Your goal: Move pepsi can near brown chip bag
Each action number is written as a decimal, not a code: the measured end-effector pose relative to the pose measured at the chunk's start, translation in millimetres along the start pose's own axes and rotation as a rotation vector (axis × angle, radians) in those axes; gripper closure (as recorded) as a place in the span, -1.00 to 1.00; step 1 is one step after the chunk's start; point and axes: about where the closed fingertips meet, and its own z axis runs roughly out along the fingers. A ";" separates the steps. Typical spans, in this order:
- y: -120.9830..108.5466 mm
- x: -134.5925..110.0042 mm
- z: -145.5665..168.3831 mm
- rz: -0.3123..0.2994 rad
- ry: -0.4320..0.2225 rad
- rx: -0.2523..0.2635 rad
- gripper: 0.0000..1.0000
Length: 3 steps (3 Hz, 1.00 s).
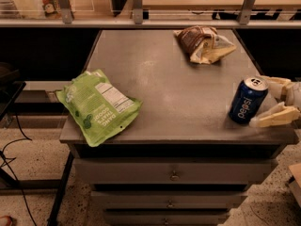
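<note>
The pepsi can (247, 100) stands upright near the table's right front corner, dark blue with white lettering and a silver top. The brown chip bag (202, 44) lies wrinkled at the far right of the grey table top (164, 79). My gripper (269, 100) comes in from the right edge at can height. Its two cream fingers are spread, one behind the can and one (275, 117) in front to its right. The jaws are open and hold nothing; the can sits just left of the fingertips.
A large bright green bag (98, 104) with a white label lies at the table's front left, overhanging the edge. Drawers (174, 175) sit under the table top. A shelf rail (141, 22) runs behind the table. Cables lie on the floor at left.
</note>
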 end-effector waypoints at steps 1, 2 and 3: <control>3.4 -5.1 14.2 -0.011 -0.031 -0.025 -0.32; 5.6 -8.1 23.7 -0.007 -0.049 -0.043 0.11; 8.0 -10.8 29.5 -0.002 -0.054 -0.056 0.38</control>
